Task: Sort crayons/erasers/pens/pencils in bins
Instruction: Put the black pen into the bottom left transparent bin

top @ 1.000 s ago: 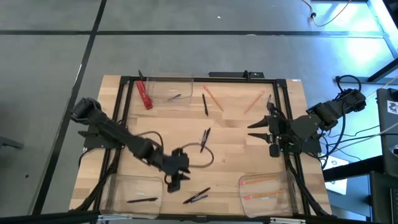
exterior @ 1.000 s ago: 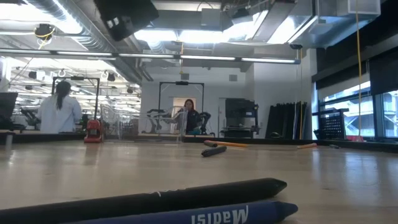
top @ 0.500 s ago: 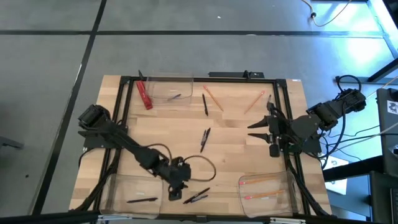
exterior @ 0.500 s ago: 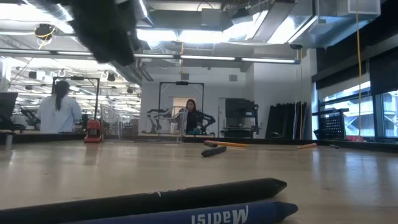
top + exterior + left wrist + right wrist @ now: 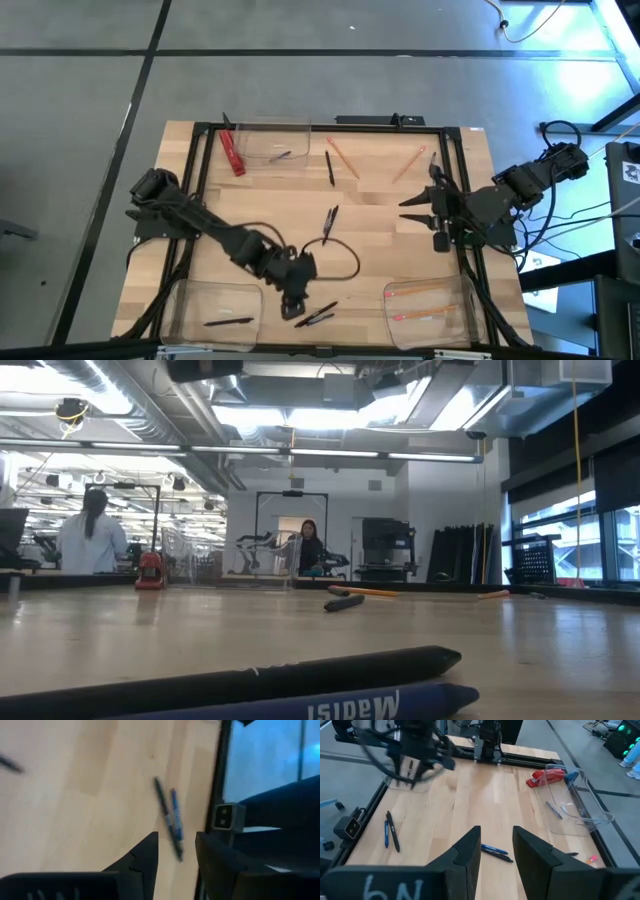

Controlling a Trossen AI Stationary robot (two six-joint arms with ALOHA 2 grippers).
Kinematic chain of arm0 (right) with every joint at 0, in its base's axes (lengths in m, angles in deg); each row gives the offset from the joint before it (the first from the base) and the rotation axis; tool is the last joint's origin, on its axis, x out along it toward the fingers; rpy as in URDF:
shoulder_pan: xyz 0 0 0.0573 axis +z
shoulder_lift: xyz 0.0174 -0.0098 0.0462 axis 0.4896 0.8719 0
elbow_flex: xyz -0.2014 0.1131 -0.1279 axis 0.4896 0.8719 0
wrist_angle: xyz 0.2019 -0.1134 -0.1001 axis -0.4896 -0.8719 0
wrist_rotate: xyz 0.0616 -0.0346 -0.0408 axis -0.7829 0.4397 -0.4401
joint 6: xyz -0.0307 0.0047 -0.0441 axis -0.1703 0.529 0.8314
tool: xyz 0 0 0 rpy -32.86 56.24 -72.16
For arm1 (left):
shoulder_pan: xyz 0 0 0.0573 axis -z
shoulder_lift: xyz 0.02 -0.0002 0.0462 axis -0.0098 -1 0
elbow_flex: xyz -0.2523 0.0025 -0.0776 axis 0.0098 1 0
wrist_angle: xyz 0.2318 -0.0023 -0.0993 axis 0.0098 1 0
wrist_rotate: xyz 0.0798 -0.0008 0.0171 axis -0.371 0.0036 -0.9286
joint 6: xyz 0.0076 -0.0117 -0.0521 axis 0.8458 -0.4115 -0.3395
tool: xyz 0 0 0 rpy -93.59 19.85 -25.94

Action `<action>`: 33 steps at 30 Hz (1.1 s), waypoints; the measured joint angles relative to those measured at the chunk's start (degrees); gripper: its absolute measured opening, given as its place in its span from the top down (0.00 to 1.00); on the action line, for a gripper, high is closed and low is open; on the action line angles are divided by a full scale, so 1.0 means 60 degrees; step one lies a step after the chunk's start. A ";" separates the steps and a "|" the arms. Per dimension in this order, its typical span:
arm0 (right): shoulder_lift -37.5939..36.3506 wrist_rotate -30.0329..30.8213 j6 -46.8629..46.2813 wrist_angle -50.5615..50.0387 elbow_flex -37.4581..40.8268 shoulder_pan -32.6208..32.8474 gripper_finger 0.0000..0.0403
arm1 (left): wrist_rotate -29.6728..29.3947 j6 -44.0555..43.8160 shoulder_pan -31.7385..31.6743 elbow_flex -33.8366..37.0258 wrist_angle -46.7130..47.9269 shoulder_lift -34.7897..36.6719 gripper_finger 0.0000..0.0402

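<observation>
Wooden table (image 5: 390,240) seen from above, black frame at its edges. We count three bins: the far one (image 5: 275,150) holds one small stick, the near-left one (image 5: 215,305) one pen (image 5: 228,322), and the near-right one (image 5: 430,305) two pencils (image 5: 425,290). We judge the sorting well short of finished. Loose on the wood we find two pencils near the far edge (image 5: 345,158), a pen (image 5: 329,167) beside them, a pen with a crayon at mid-table (image 5: 329,222), and a pen-and-crayon pair (image 5: 316,318) between the near bins. The left gripper (image 5: 293,300) hovers just beside this pair, fingers apart and empty in its wrist view. The right gripper (image 5: 412,201) waits at the table's right edge, fingers likewise parted, holding nothing.
</observation>
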 joint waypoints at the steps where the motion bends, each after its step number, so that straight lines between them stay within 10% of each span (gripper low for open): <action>1: 0.0003 -0.0002 0.0000 -0.0045 0.0000 0.0000 0.71 | -0.0229 0.0004 0.0146 -0.0001 -0.0106 -0.0036 0.70; 24: 0.0003 0.0053 0.0244 -0.0039 0.0000 0.0000 0.71 | -0.1032 -0.0018 0.1304 -0.0001 -0.1656 -0.2248 0.70; 33: 0.0003 -0.1543 0.0418 -0.0087 0.0000 0.0004 0.71 | -0.0911 -0.0710 0.1608 0.0003 -0.1821 -0.2656 0.70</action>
